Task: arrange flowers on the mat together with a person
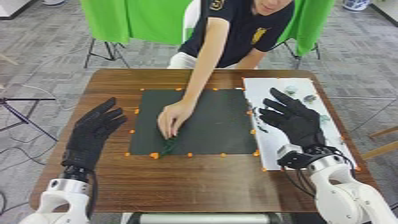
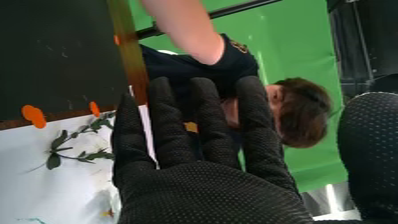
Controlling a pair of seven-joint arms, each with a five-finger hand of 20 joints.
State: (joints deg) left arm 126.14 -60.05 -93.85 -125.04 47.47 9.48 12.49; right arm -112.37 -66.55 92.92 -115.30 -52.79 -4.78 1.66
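A dark mat (image 1: 213, 135) and white sheet (image 1: 259, 90) lie on the brown table (image 1: 204, 185), green cloth (image 1: 133, 20) beyond. The right hand (image 1: 298, 124) hangs above the sheet, the left hand (image 1: 91, 132) beside the mat — both unclenched.

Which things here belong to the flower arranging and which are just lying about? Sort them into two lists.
For the job:
dark mat
green sprig, in the person's hand at the mat's near edge
white sheet, right of the mat
leafy stem on the sheet

Apparently just there:
green cloth beyond the table
blue-and-white object at the far right
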